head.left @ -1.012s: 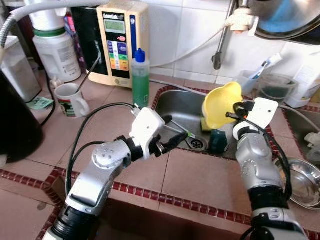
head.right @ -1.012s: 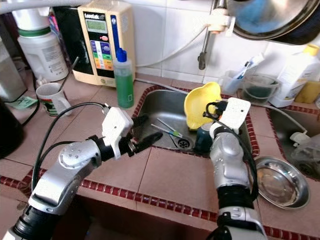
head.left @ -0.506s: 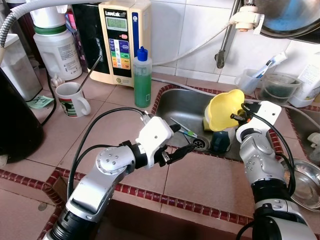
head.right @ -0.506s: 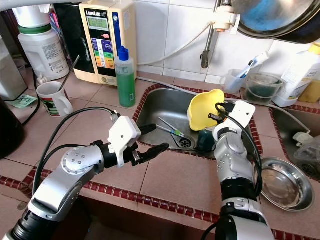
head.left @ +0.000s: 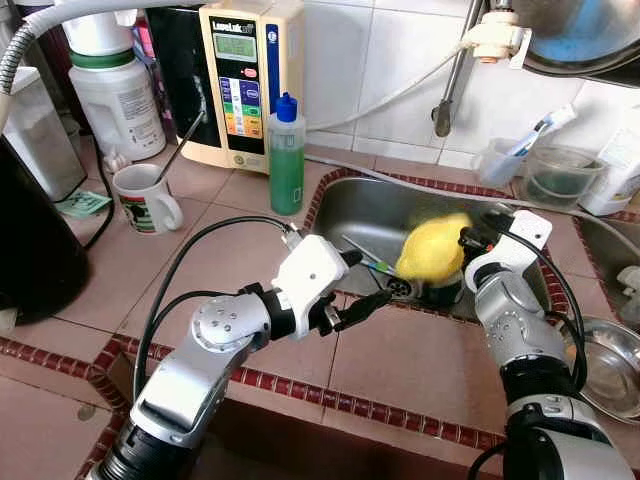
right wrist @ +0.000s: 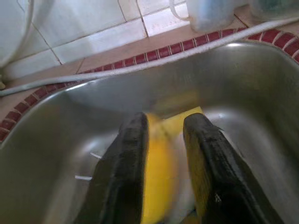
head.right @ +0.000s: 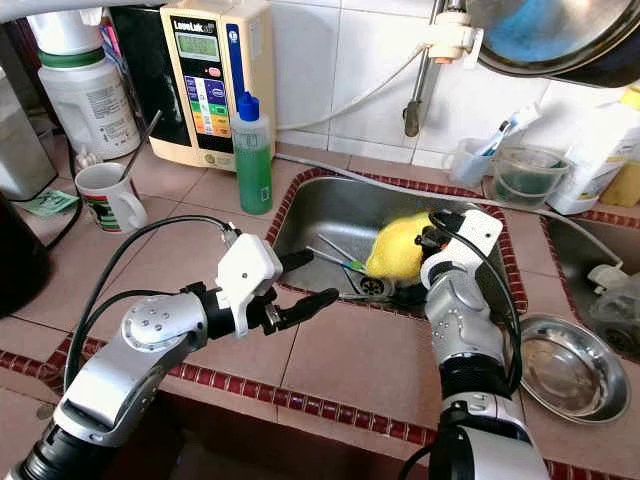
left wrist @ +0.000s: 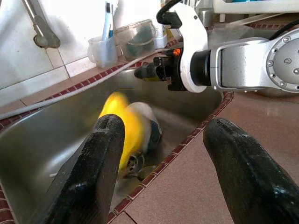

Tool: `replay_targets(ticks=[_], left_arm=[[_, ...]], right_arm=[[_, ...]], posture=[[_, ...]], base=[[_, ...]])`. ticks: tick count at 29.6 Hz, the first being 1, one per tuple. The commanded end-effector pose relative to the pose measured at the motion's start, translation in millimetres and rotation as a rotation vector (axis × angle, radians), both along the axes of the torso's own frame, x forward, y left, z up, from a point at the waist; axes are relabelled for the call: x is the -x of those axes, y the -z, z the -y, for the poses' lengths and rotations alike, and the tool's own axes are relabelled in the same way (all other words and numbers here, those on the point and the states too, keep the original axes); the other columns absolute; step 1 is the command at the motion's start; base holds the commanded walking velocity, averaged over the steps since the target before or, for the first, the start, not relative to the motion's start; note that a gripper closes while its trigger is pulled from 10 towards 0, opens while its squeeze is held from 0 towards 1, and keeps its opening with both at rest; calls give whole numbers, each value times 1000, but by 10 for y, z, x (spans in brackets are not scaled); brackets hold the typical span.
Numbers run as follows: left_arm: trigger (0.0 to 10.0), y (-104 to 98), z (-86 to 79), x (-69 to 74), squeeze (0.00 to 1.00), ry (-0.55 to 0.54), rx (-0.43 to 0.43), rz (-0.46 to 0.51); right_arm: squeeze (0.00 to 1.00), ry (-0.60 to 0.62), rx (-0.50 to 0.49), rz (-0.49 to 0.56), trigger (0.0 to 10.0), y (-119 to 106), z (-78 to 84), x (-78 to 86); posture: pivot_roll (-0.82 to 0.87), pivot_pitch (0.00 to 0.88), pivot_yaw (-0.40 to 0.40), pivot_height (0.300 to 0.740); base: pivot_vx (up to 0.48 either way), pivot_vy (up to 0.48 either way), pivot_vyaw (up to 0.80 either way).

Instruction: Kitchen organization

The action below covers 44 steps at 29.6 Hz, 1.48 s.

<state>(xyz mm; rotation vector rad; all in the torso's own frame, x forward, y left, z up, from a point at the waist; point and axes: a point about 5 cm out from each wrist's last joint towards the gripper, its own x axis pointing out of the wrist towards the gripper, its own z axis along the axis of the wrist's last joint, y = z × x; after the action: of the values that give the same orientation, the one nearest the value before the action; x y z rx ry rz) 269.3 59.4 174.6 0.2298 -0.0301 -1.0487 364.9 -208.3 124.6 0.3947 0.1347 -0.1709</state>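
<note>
Sink sits mid-frame in the left eye view, with the yellow bowl in it, blurred, lying over the drain just beside a dark cup. Right gripper is at the bowl's right edge, right of centre; in the right wrist view its fingers stand a little apart with yellow between them, but the blur hides whether they touch it, so I can't tell if it's pinching the bowl or has let go. Left gripper hovers over the tiled counter at the sink's near rim, centre frame, jaws spread wide, holding nothing. Green-tipped utensil lies on the sink floor left of the bowl. Risks, my read: the bowl looks to be in motion, so if it's loose it can roll onto the utensil or knock the cup; a partial pinch on a thin rim would likely slip on any lift. Left gripper's cable loops low over the counter and could snag the soap bottle upper left of the sink if that arm swings.
</note>
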Motion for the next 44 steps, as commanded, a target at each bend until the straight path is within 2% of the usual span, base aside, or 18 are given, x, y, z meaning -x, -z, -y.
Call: replay_targets(ticks=[1, 12, 13, 14, 15, 16, 21, 25, 27, 30, 36, 44], left_arm=[[10000, -32, 19, -3, 0, 9, -9, 9], [10000, -44, 11, -27, 0, 0, -7, 14], [10000, -44, 7, -31, 0, -5, -5, 19], [10000, -42, -10, -55, 0, -27, 4, 26], [10000, -42, -10, -55, 0, -27, 4, 26], [10000, -38, -27, -85, 0, -53, 16, 23], [10000, -41, -62, -131, 0, -98, 51, 13], [10000, -34, -119, -196, 0, -166, 89, 18], [10000, -30, -129, -210, 0, -180, 88, 23], [10000, 5, -190, -285, 0, -274, 121, 34], [10000, 56, -262, -329, 0, -347, 156, 48], [10000, 53, -274, -319, 0, -357, 212, 48]], right_arm=[[1000, -4, -7, 38, 10000, -111, -5, -42], [1000, -32, 28, 85, 10000, -183, -31, -39], [1000, -52, 46, 121, 10000, -220, -44, -29], [376, -85, 107, 196, 10000, -298, -71, 0], [376, -85, 107, 196, 10000, -298, -71, 0], [0, -89, 164, 237, 10000, -345, -84, 28], [0, -112, 234, 312, 10000, -416, -133, 98], [0, -141, 332, 406, 10000, -503, -245, 230], [0, -146, 345, 419, 10000, -514, -263, 249], [0, -161, 381, 505, 10000, -576, -366, 387], [0, -167, 399, 544, 10000, -587, -465, 533], [0, -191, 400, 534, 10000, -534, -547, 649]], posture=[[48, 0, -10, 740], [46, 0, -8, 740], [45, 0, -8, 740], [46, 0, -9, 740], [46, 0, -9, 740], [46, 0, -9, 740], [45, 0, -11, 740], [38, 0, -9, 740], [38, 0, -9, 740], [35, 0, -10, 740], [34, 0, -10, 740], [36, 0, -18, 740]], base=[[0, 0, 0], [0, 0, 0], [0, 0, 0], [0, 0, 0], [0, 0, 0], [0, 0, 0], [0, 0, 0], [0, 0, 0], [0, 0, 0], [0, 0, 0], [0, 0, 0], [0, -199, 0]])
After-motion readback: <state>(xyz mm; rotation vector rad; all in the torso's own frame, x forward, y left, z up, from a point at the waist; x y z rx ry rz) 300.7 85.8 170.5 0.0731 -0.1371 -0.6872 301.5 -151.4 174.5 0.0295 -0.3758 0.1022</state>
